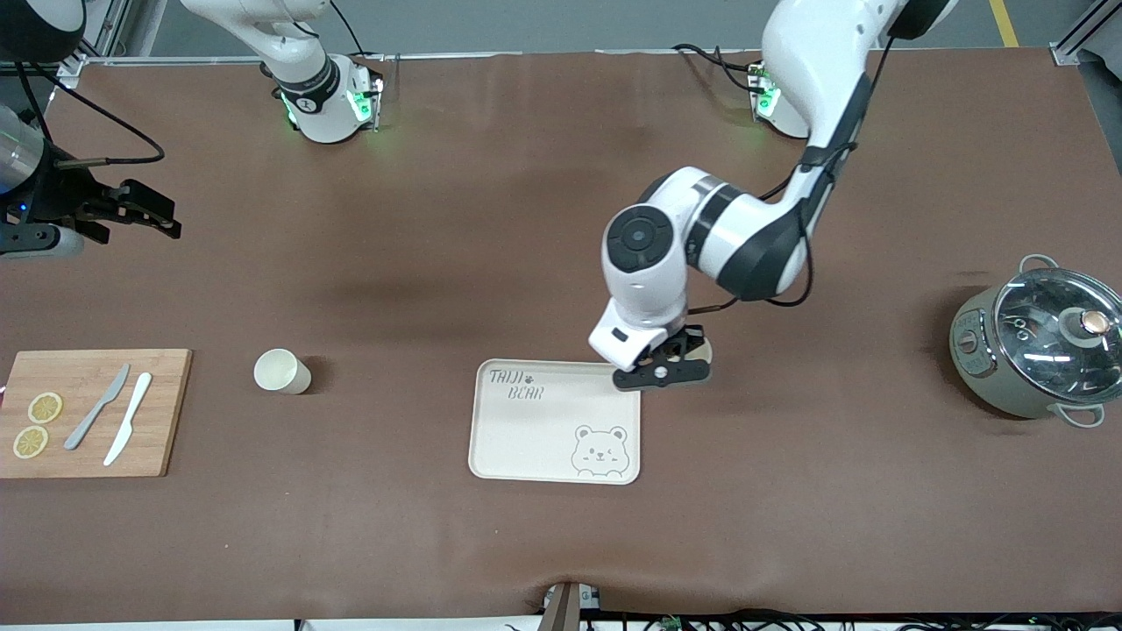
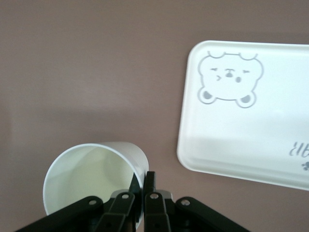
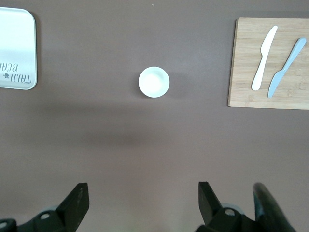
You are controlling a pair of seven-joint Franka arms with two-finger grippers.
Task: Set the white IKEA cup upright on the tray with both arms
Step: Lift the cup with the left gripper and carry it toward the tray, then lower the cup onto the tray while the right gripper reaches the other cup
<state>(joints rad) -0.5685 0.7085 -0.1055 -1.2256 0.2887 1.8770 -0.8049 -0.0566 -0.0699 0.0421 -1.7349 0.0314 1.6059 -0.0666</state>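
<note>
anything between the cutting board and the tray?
One white cup stands upright on the brown table between the cutting board and the tray; otherwise bare. Front view and right wrist view show it.

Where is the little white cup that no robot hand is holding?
In the front view, the free white plastic cup stands upright on the brown table, between the wooden cutting board and the cream rectangular bear tray, nearer the board.

Grey lettering reading "TAIJI BEAR" is showing on the cream tray (image 1: pixel 543 438), sitting at its corner nearest the right arm's base, with a small paw mark beside the upper word.
</note>
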